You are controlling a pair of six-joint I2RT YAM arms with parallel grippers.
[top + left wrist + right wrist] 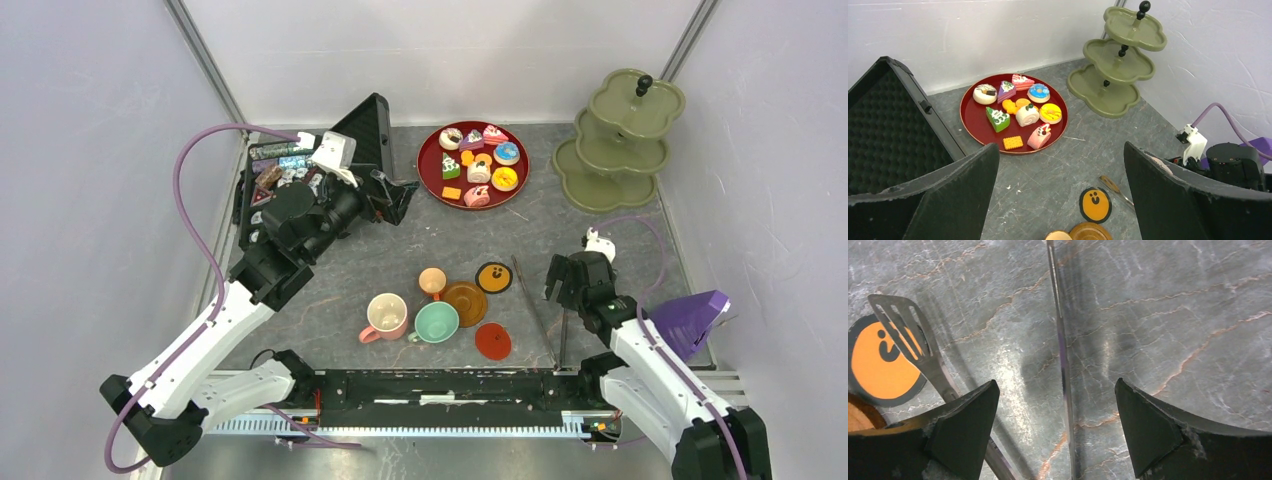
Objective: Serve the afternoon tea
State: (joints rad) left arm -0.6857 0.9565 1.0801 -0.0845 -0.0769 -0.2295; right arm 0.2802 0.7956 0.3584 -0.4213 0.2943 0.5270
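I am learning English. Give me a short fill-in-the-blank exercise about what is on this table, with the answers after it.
1. All the pastries lie on a round ___ tray.
2. The green stand has ___ tiers, all of them empty.
3. The saucer with a smiling face is ___ in colour.
4. The right gripper is above the thin metal tongs with its jaws ___.
Answers: red; three; orange; open.

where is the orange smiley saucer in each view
Top external: orange smiley saucer mid-table, just right of centre.
Left wrist: bottom edge, slightly right of centre.
Right wrist: far left, partly under the metal spatula.
Shared landmark: the metal spatula, lying right beside it in all three.
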